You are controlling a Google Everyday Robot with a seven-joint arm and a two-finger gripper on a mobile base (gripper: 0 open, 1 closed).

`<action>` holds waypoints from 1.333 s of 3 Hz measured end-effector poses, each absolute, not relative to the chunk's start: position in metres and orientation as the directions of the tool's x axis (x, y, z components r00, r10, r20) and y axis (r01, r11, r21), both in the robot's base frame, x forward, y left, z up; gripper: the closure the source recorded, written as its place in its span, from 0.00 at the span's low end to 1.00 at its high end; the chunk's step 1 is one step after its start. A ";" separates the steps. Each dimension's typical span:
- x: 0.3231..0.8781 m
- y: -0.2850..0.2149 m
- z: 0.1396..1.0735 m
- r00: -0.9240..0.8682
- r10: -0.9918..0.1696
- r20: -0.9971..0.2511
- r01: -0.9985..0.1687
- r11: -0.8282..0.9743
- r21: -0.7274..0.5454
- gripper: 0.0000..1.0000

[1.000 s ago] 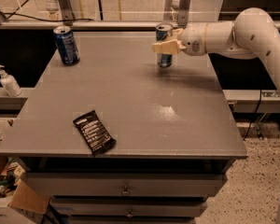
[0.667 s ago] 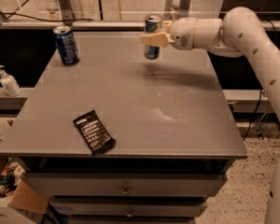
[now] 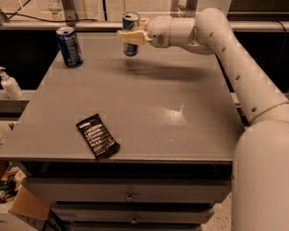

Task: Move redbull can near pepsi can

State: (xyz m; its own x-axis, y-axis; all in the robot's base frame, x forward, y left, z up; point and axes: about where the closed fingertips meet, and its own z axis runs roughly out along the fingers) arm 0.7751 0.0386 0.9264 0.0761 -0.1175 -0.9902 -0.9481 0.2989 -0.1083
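The redbull can [image 3: 130, 24], slim with blue and silver panels and a silver top, hangs upright in the air above the far middle of the grey table [image 3: 149, 114]. My gripper [image 3: 131, 34] is shut on the redbull can around its middle, with the white arm reaching in from the right. The pepsi can [image 3: 69, 46], wider and dark blue with a silver top, stands upright at the table's far left corner, about two can-widths to the left of the held can.
A black snack packet [image 3: 97, 135] lies flat near the table's front left. A white pump bottle [image 3: 9, 83] stands on a lower ledge left of the table. Drawers sit below the tabletop. My arm spans the table's right side.
The gripper has lifted the redbull can off the table and carried it to the left, toward the pepsi can. The pepsi can and the snack packet have not moved.
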 end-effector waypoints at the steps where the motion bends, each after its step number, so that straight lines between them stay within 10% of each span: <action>1: 0.785 0.072 0.918 0.089 -0.132 -0.987 -0.960 0.253 -0.120 1.00; 4: 0.761 0.133 0.917 0.066 -0.163 -0.984 -0.990 0.113 -0.085 1.00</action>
